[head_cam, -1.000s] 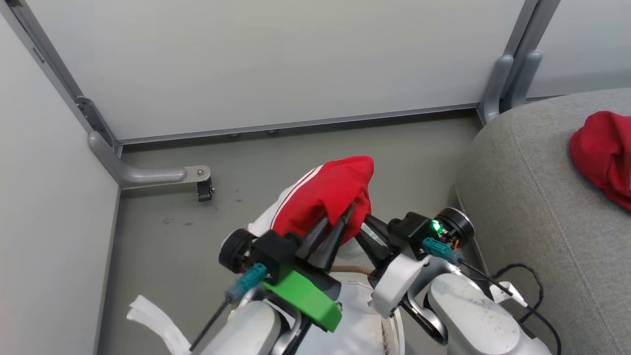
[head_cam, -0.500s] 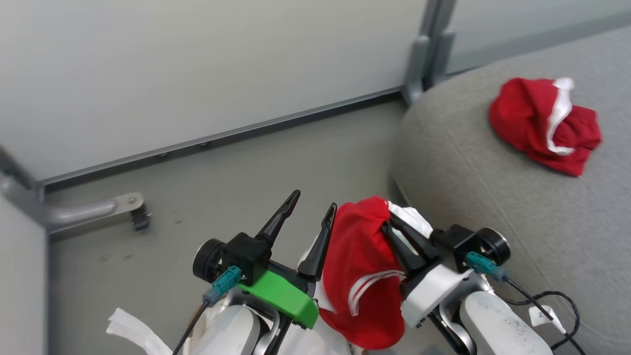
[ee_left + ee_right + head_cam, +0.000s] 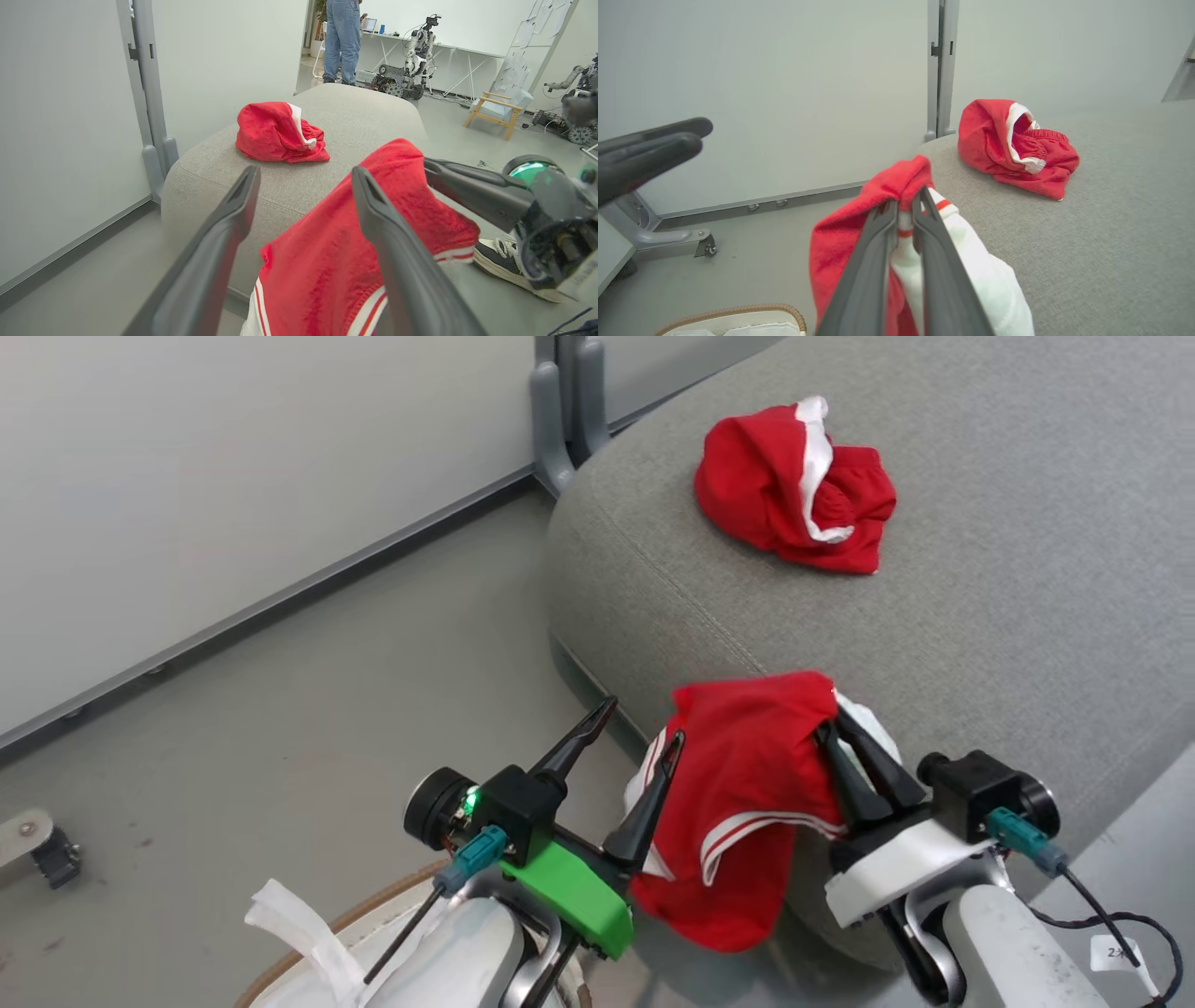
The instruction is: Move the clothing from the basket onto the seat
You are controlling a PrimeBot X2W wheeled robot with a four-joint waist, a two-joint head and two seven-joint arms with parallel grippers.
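— So, which gripper is carrying now?
— My right gripper (image 3: 831, 723): its fingers are pinched tight on a bunched fold of the red garment (image 3: 747, 784), and the rest hangs below them, white stripes showing. A second ago my left gripper (image 3: 642, 721) was clenched on that same cloth; half a second ago it had already let go, and now its fingers stand spread and bare just beside it
— Where does it hang?
— At the near corner of the seat (image 3: 980, 616). My head has swung round, so the whole picture has shifted: the seat, barely at the right edge a second ago, now spreads across the upper right. The garment dangles by the cushion's rounded front side, not lying on top; whether it brushes the fabric I cannot tell
— And the basket (image 3: 738, 310)?
— It sits low at my left, and the garment is clear of its rim
— Anything delivered yet?
— One other garment (image 3: 794, 495) lies crumpled on the seat's top, well apart from mine
— What does the change mean?
— I judge the handover finished and the carry nearly so. Next I should reach further over the cushion before opening; released here, the cloth could slide to the floor (image 3: 280, 709)
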